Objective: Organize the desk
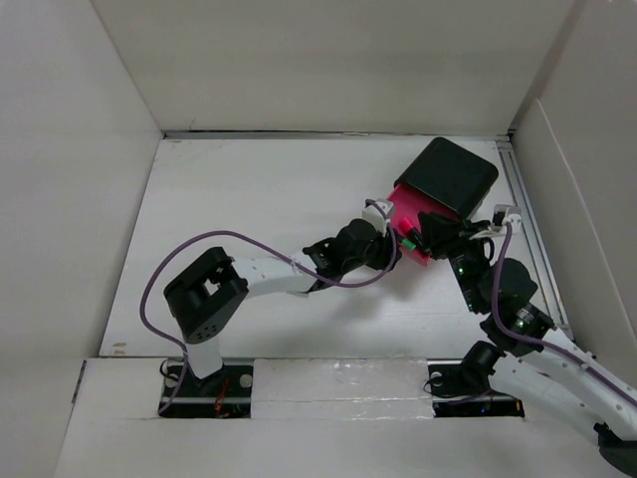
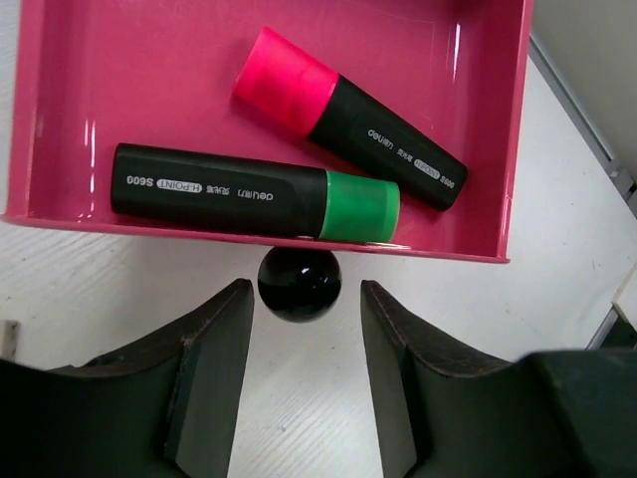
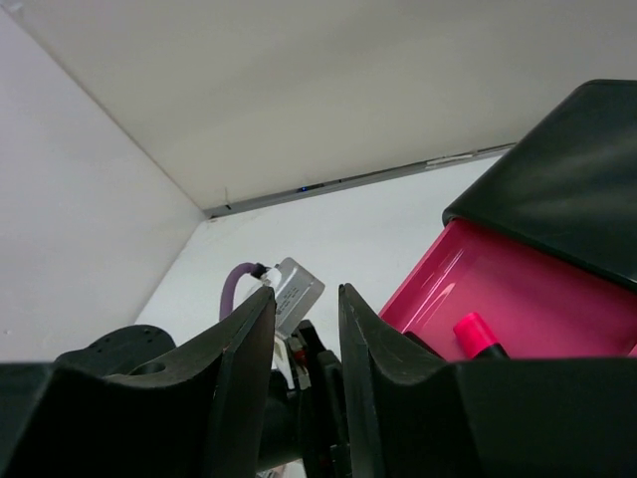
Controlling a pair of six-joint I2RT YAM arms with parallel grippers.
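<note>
Black, two-fingered, your left gripper (image 2: 304,341) stands with its jaws apart, one finger on each side of a small glossy black knob (image 2: 299,284); neither pad looks to be touching it yet. Knob: mounted at the middle of the front wall of a pink drawer (image 2: 478,129), which is pulled out of its housing. Contents of drawer: one green-capped highlighter (image 2: 254,191) lying along the front wall, one pink-capped highlighter (image 2: 348,119) lying at a slant behind it, the two touching. Housing: a black box (image 1: 453,174) at the far right corner. Support: the desk (image 1: 249,189), a matte white top that fills the floor between white walls (image 1: 328,60) and carries the box. Your right gripper (image 3: 305,334) hangs high above the drawer's right side, fingers narrowly parted, nothing between them. Handling, as a judgement: the desk is stiff, heavy and fixed, so you tidy on it and take no hold of it; your hold belongs on the knob, which looks smooth, round and likely slippery, so close squarely on its middle. The drawer probably slides lightly, and the box may shift under a push.
</note>
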